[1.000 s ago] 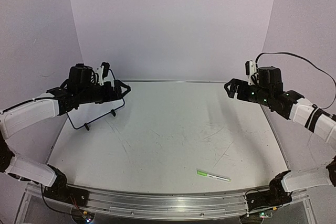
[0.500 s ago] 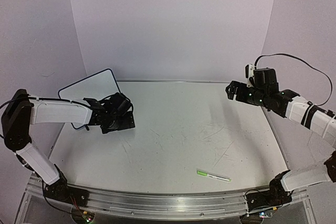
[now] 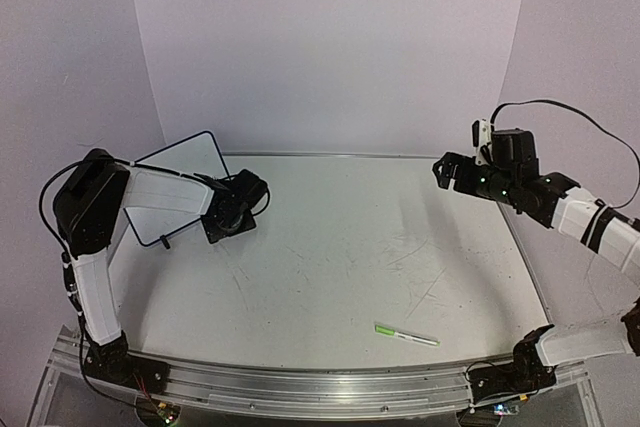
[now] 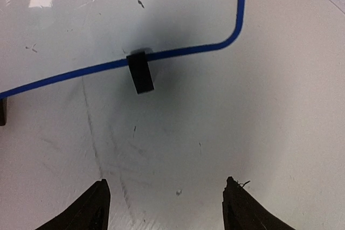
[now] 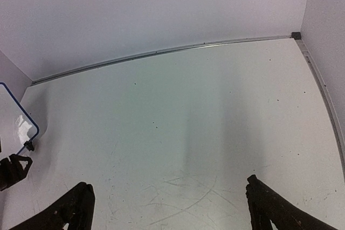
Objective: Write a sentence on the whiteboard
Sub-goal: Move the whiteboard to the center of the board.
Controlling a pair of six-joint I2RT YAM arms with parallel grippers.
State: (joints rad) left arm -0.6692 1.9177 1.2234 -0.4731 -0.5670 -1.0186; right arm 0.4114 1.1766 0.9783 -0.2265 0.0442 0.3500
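Observation:
The whiteboard (image 3: 185,165) stands tilted on its black clip feet (image 4: 140,72) at the back left of the table, its blue-edged lower corner (image 4: 237,20) filling the top of the left wrist view. The sentence is out of view; I make out no lettering on the board's face. My left gripper (image 3: 228,219) hovers low just in front of the board's right foot, open (image 4: 167,200) with only bare table between its fingers. My right gripper (image 3: 442,169) hangs open (image 5: 170,208) above the back right of the table, holding nothing.
A slim white pen with a green cap (image 3: 406,335) lies on the scratched table (image 3: 340,267) near the front edge, right of centre. Purple walls close in the back and sides. The board's edge (image 5: 16,112) shows at the left of the right wrist view.
A second ago my left gripper was higher, held out level over the table. It has since come down low in front of the board's right foot, and the arm's elbow has risen. The right arm barely moved.

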